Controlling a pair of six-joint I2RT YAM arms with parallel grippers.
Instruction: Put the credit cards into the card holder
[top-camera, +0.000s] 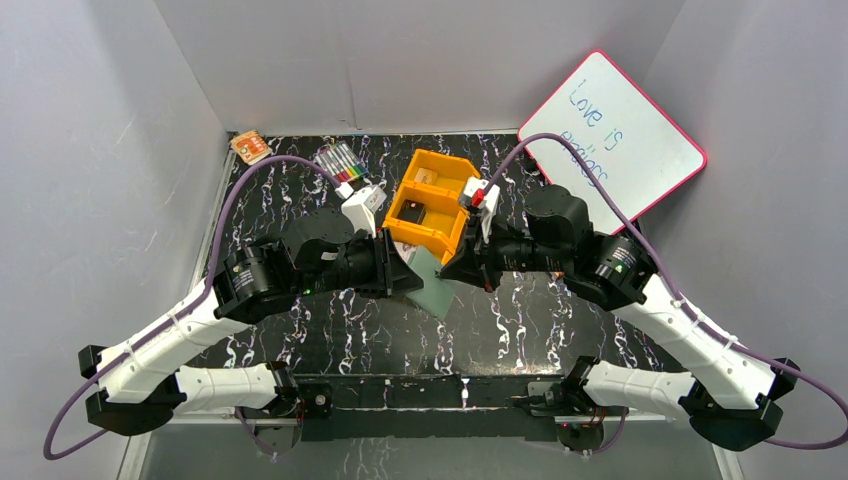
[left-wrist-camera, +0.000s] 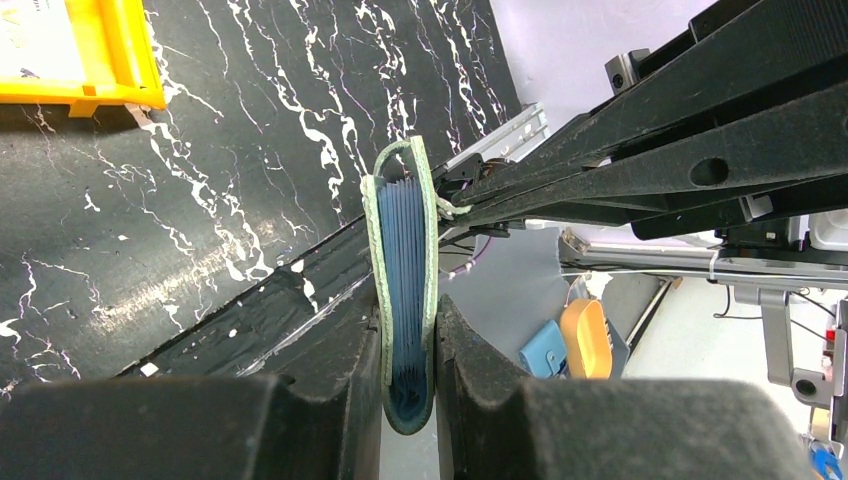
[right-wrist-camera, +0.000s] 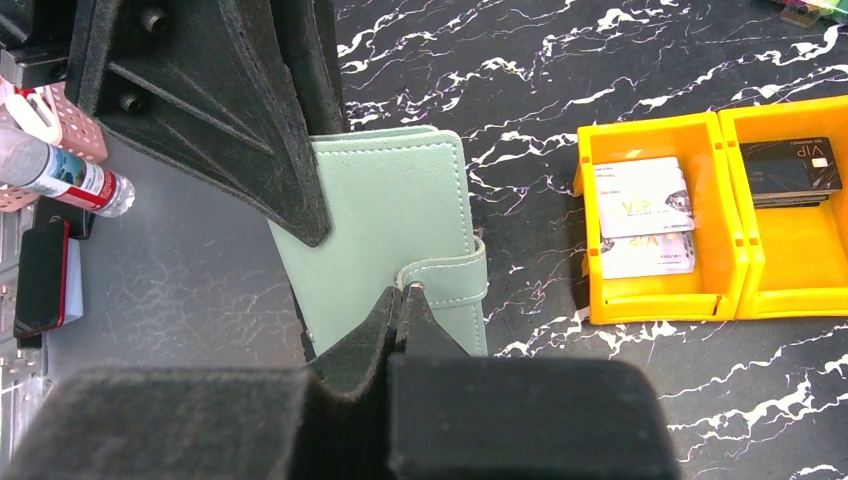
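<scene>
Card holder (right-wrist-camera: 390, 200) is sitting closed between the two arms at centre counter (top-camera: 330, 330), seemingly lifted off it. Its strap (right-wrist-camera: 445, 275) is wrapping over the open edge.

- Left fingers (left-wrist-camera: 330, 400) are clenching the card holder's body edge-on. In the left wrist view its spine-to-mouth axis is running 6 to 12 o'clock.
- Right fingers (right-wrist-camera: 360, 345) are pinching the strap tab tight, coming in from 3 o'clock of the left fingers in the overhead view. I judge they are working on unsnapping it.
- Credit cards (right-wrist-camera: 645, 200) are lying flat in the orange tray (top-camera: 425, 240), untouched. The tray is sitting at 12 o'clock of the card holder overhead.

Key relation: the strap edge is facing the orange tray. A pull toward 3 o'clock against the left grip would probably be opening the flap. The left arm is looking nearer the cards.
</scene>
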